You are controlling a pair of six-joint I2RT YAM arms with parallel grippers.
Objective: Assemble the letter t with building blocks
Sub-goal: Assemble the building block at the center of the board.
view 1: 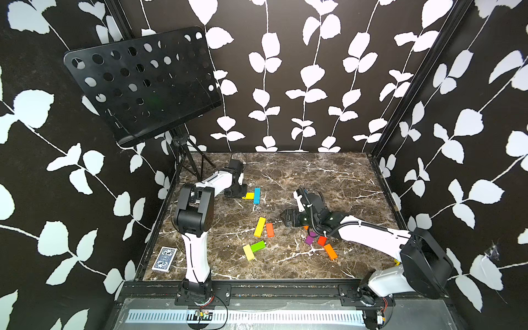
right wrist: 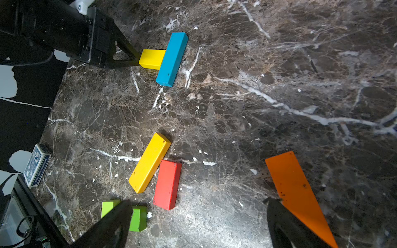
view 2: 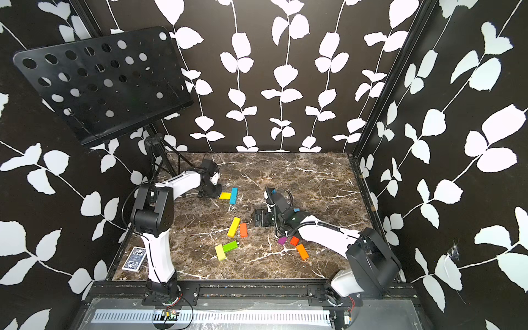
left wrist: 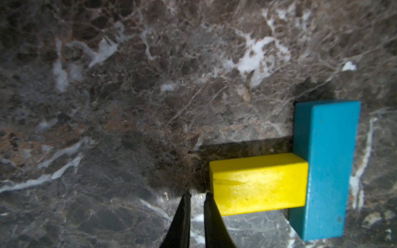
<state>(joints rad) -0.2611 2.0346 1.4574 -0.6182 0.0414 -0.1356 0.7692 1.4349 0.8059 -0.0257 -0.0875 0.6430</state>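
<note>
Of the letter t, a long blue block [left wrist: 326, 167] [view 1: 257, 195] lies flat with a short yellow block [left wrist: 257, 184] [view 1: 248, 196] butted square against its side. My left gripper [left wrist: 197, 195] [view 1: 238, 194] is shut on nothing, one fingertip touching the yellow block's free end. My right gripper [right wrist: 198, 212] [view 1: 284, 218] hovers open over bare marble. An orange block [right wrist: 296, 193] lies just outside one of its fingers. A long yellow block [right wrist: 150, 162] and a red one [right wrist: 167, 184] lie side by side mid-table, with green blocks [view 1: 257, 246] nearer the front.
Purple [view 1: 309, 239], red [view 1: 322, 240] and orange [view 1: 330, 251] blocks lie under my right forearm. A card deck [view 1: 165, 259] sits at the table's front left corner. A black music stand [view 1: 143, 83] rises at the back left. Patterned walls enclose the table.
</note>
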